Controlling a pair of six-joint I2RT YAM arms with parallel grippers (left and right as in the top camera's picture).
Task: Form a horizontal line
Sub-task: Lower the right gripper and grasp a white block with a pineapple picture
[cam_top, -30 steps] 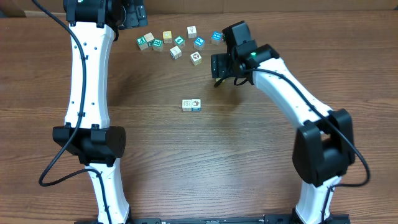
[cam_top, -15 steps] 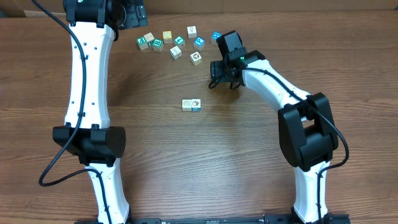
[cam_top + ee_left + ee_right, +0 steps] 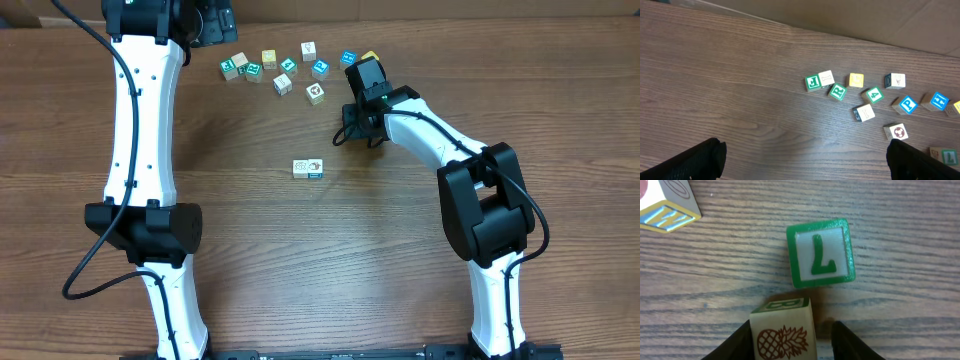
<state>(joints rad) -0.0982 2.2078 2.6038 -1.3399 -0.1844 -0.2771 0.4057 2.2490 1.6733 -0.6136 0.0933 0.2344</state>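
Right tool (image 3: 791,325) apart, straddling a pineapple block (image 3: 785,341) low in the right wrist view; block snug against one finger (image 3: 732,350), a thin strip of bare tabletop (image 3: 910,295) before the other. Not clamped. Resting on the wood, not lifted. Just beyond it, nearly touching its top edge, a green L block (image 3: 821,254), flat, letter up. Farther off, at the corner of that view, a W block (image 3: 667,205), cut by the frame.

From overhead, near the middle of the tabletop: a pair of touching blocks (image 3: 302,168), side by side, well apart from everything else. Toward the far edge, a loose scatter of blocks (image 3: 283,84), not lined up; among them a green J (image 3: 813,82), a green R (image 3: 838,91), a green 4 (image 3: 873,94), a blue P (image 3: 906,104) and a yellow block (image 3: 856,80). Right arm (image 3: 440,140) bent in over the near right end of that scatter.

Left tool (image 3: 802,150) wide apart, gripping nothing, high above the far left of the tabletop, beside the scatter.
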